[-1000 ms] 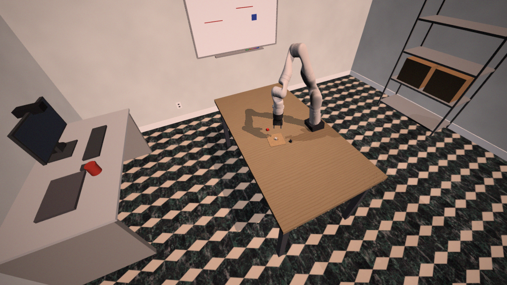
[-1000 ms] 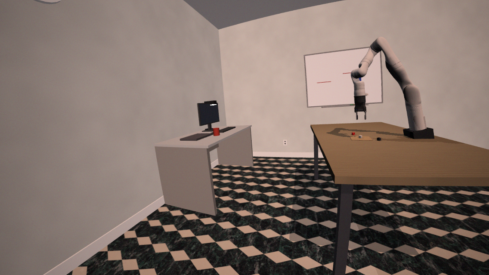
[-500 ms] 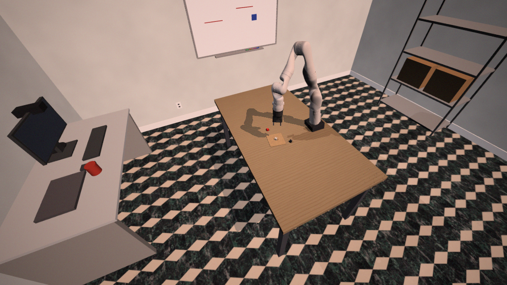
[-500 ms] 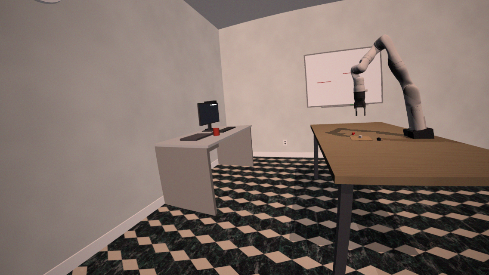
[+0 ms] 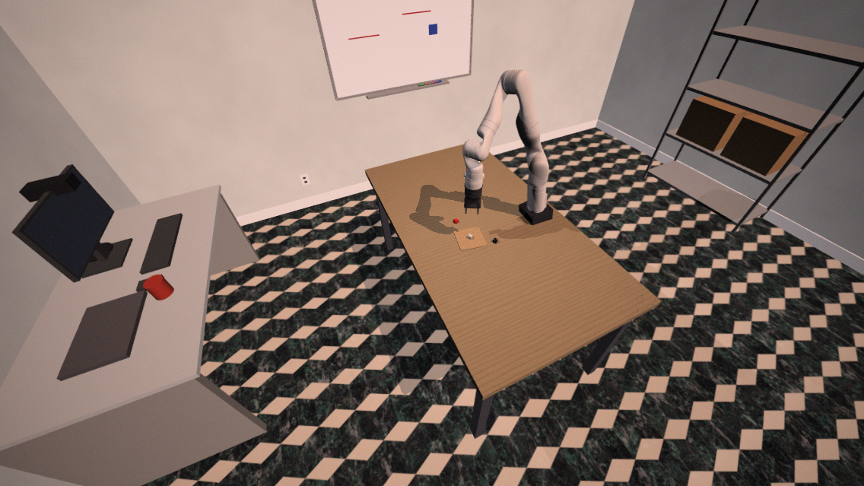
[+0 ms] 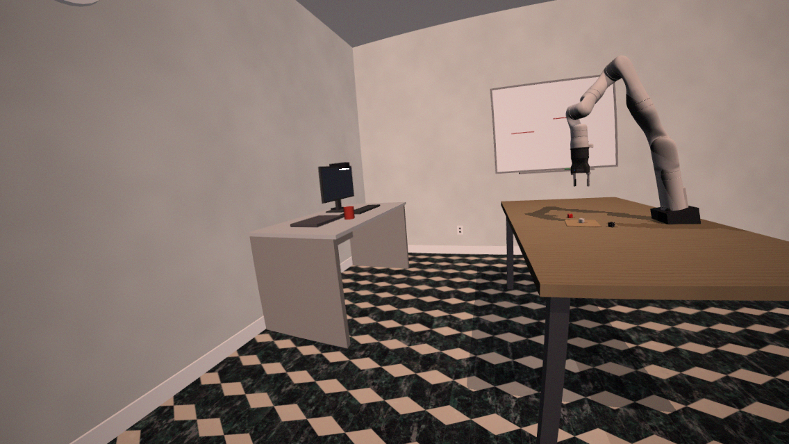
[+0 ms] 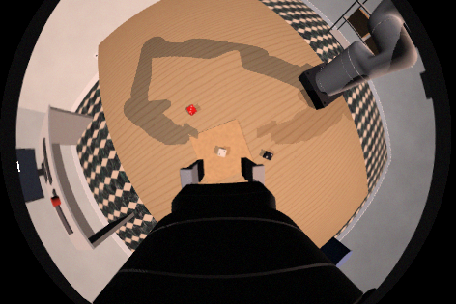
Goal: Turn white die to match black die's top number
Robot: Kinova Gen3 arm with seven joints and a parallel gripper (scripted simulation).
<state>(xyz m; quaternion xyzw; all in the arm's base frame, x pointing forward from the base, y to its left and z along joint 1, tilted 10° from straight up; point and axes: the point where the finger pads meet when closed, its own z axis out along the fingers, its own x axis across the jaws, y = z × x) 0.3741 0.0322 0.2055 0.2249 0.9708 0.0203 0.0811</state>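
Room with a checkered floor (image 5: 732,353), a whiteboard (image 5: 389,16) on the far wall, a grey desk (image 5: 127,302) to one side and a metal shelf rack (image 5: 767,32) in the corner. A wooden worktop (image 5: 522,302) is seen in the middle, with the arm's black base (image 5: 535,216) mounted on it.

A small tan mat (image 5: 471,239) is seen lying flat on the worktop. The white die (image 5: 470,235) is located on the mat, within its edges; its top number cannot be read at this size. The black die (image 5: 494,240) is located on the bare wood just beside the mat, on the side nearer the base. The red die (image 5: 455,219) is located on the wood off the mat's far side, outside the arm's shadow. All three dice are apart from one another.

The gripper (image 6: 580,182) is held well above the worktop, pointing down. The fingers are spread fully and nothing is held between them. In the wrist view the white die (image 7: 222,152) is framed just ahead of the gap between the fingers.
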